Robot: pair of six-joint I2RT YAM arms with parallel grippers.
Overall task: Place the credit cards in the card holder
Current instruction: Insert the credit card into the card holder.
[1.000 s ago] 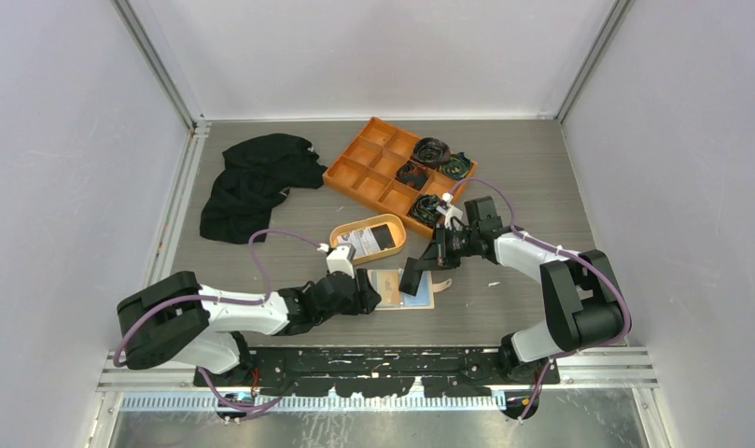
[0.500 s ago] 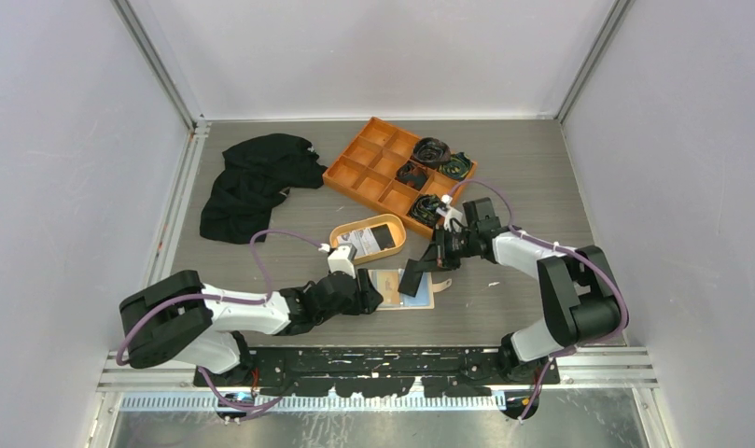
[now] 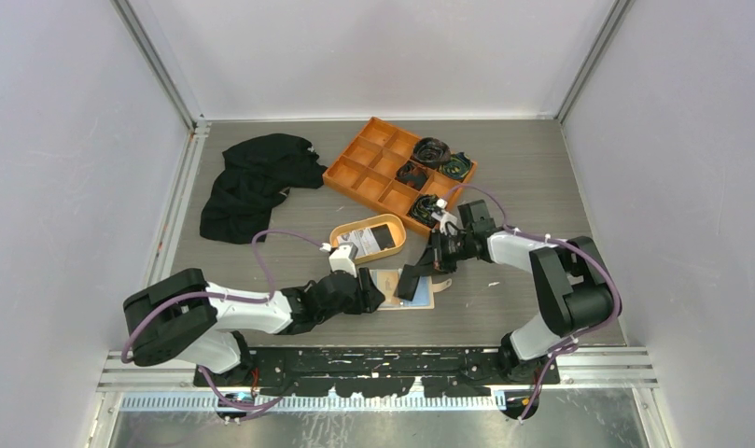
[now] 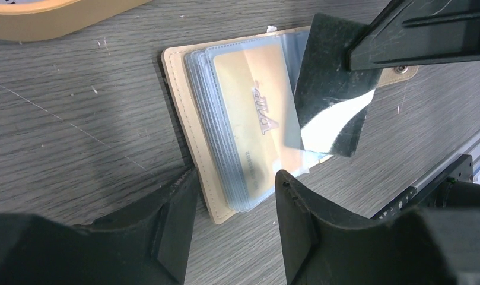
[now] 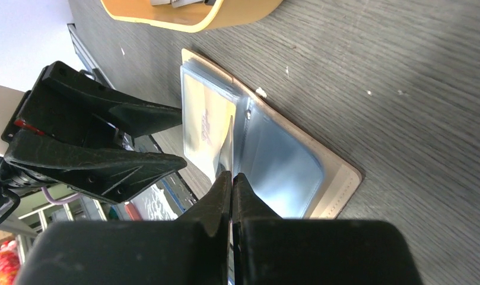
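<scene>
The right gripper (image 3: 418, 273) sits just right of centre in the top view, clamped on a black card (image 3: 408, 282) that tilts down over the open card holder (image 3: 422, 301). The left gripper (image 3: 371, 291) meets the holder's left edge. Just above them an oval orange dish (image 3: 341, 233) holds more cards (image 3: 373, 238). A divided orange tray (image 3: 373, 168) lies higher up, and a black cloth (image 3: 252, 182) at upper left.

In the left wrist view, the left gripper (image 4: 234, 219) has its fingers (image 4: 178, 219) spread, straddling the holder's near edge at the bottom of the frame. The card holder (image 4: 181, 101) lies flat, with a gold card (image 4: 255, 119) in its clear sleeves. The black card (image 4: 329, 101), glossy, hangs at upper right, pinched by the right gripper (image 4: 356, 56).

In the right wrist view, the right gripper (image 5: 231, 178) is pressed shut on the black card (image 5: 231, 148), seen edge-on above the holder's fold. The card holder (image 5: 344, 178) lies open at centre, with the left gripper (image 5: 181, 136) at its left edge, jaws apart.
</scene>
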